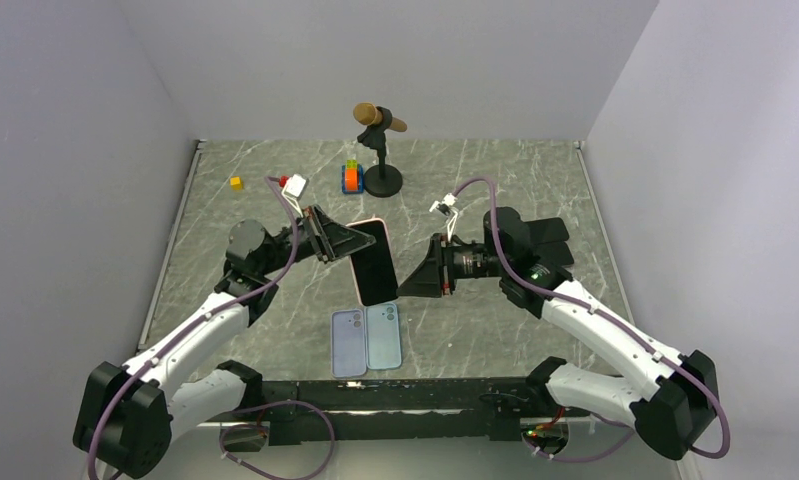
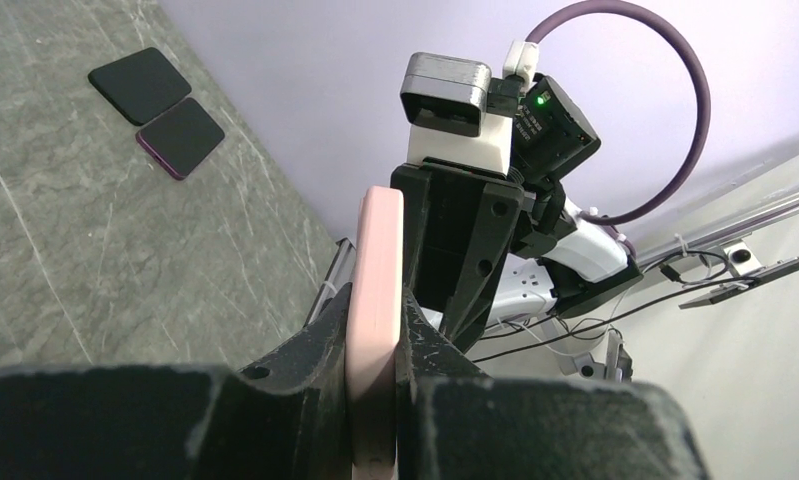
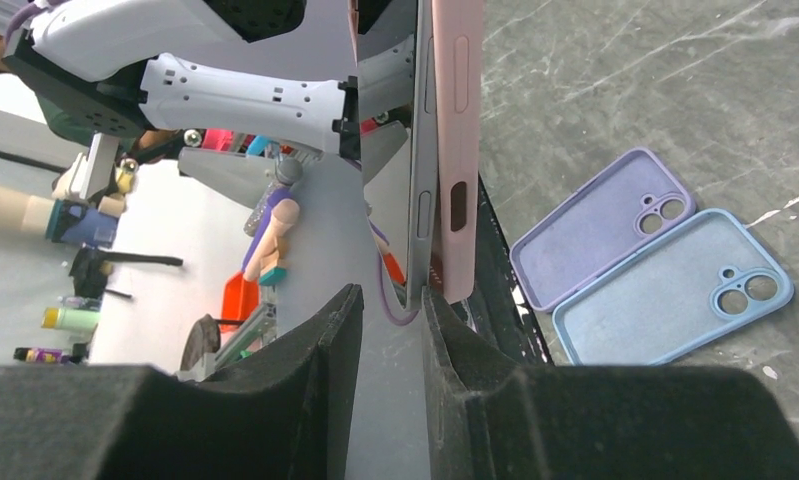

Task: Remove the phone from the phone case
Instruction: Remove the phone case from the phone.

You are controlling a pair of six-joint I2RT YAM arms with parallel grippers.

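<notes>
I find the left gripper (image 1: 350,240) clamped hard on the pink phone case (image 2: 375,280), holding it on edge in the air above the table (image 1: 535,180), over two empty cases (image 1: 365,340). The right gripper (image 3: 390,320) stands narrowly parted at the lower end, with the edge of the phone (image 3: 422,150) at its mouth and no firm hold evident. The phone's long side appears lifted clear of the case along the length in view, so I judge extraction well advanced.
</notes>
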